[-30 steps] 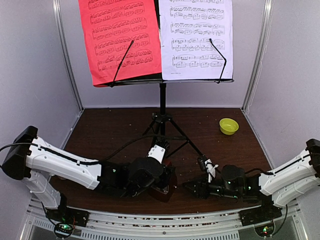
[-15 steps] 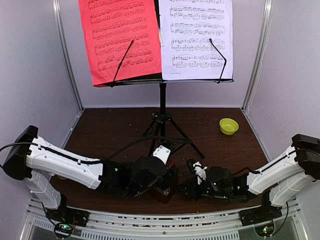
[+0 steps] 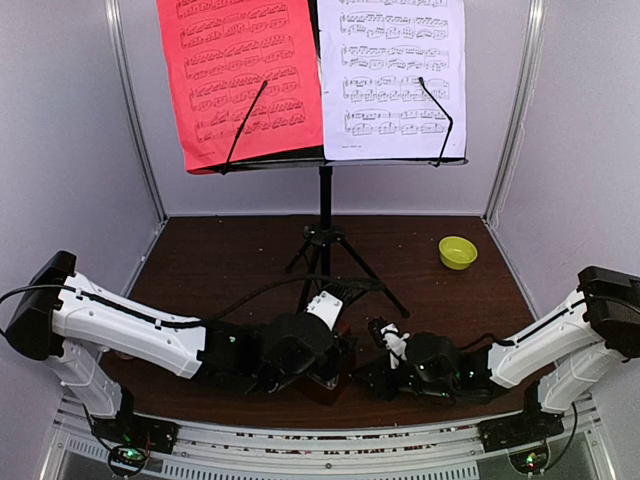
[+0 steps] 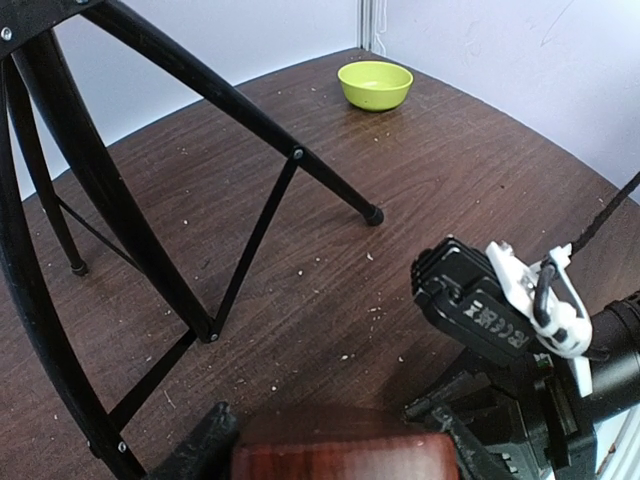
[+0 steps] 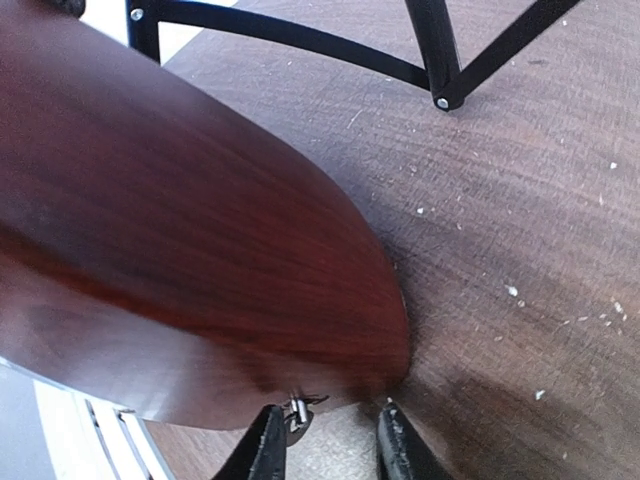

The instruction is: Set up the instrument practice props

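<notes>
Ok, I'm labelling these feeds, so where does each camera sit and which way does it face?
Top external: above and behind the bases, facing the music stand; left arm and right arm show.
Left wrist: low, facing the yellow-green bowl; left gripper holds the metronome.
Right wrist: close to the metronome's side; right gripper at the bottom edge.
Shared: both wrist views show the metronome and stand legs.

Right gripper (image 3: 362,380) has travelled leftward along the near edge of the table (image 3: 230,262), its fingertips now just beside the metronome (image 3: 328,385) at mid-edge.
</notes>
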`<state>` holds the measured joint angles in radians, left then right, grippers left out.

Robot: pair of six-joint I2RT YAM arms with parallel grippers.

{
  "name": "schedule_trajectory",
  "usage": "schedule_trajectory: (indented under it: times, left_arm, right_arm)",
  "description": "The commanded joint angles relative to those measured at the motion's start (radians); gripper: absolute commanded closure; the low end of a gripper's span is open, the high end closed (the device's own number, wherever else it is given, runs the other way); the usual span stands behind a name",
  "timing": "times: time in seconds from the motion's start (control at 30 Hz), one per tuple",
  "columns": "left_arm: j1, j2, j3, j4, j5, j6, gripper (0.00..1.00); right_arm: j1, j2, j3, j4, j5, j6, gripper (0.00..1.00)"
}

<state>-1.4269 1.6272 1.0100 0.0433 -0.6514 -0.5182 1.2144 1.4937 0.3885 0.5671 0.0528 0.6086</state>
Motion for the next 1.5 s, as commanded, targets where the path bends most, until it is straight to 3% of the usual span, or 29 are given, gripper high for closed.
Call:
schedule_trajectory:
  times: [0.0, 0.13, 0.37, 0.53, 0.77, 0.97, 1.23, 1.47]
  left_arm:
    - [-0.003, -0.071, 0.047, 0.121, -0.029, 0.033, 0.81]
    - [-0.003, -0.083, 0.045, 0.130, -0.030, 0.048, 0.81]
    - [-0.003, -0.088, 0.046, 0.128, -0.030, 0.054, 0.82]
    - [-0.003, -0.091, 0.060, 0.109, -0.039, 0.069, 0.82]
    - [-0.002, -0.094, 0.150, -0.003, -0.078, 0.133, 0.83]
    - [-0.004, -0.074, 0.222, -0.089, -0.101, 0.165, 0.84]
    - [-0.032, -0.011, 0.381, -0.265, -0.191, 0.231, 0.85]
    - [-0.043, 0.014, 0.444, -0.302, -0.187, 0.265, 0.85]
  right_arm:
    - [0.005, -0.013, 0.010, -0.022, 0.040, 0.005, 0.70]
    - [0.006, -0.015, 0.011, -0.024, 0.041, 0.005, 0.72]
    - [0.006, -0.050, -0.014, -0.005, 0.029, -0.001, 0.57]
    - [0.007, -0.119, -0.049, -0.018, 0.051, -0.015, 0.57]
    - [0.033, -0.160, -0.055, -0.030, 0.068, -0.042, 0.58]
    - [0.042, -0.149, -0.038, 0.018, 0.085, -0.042, 0.52]
    - [0.042, -0.142, -0.080, 0.127, 0.129, -0.038, 0.52]
    - [0.043, -0.144, -0.081, 0.178, 0.129, -0.074, 0.53]
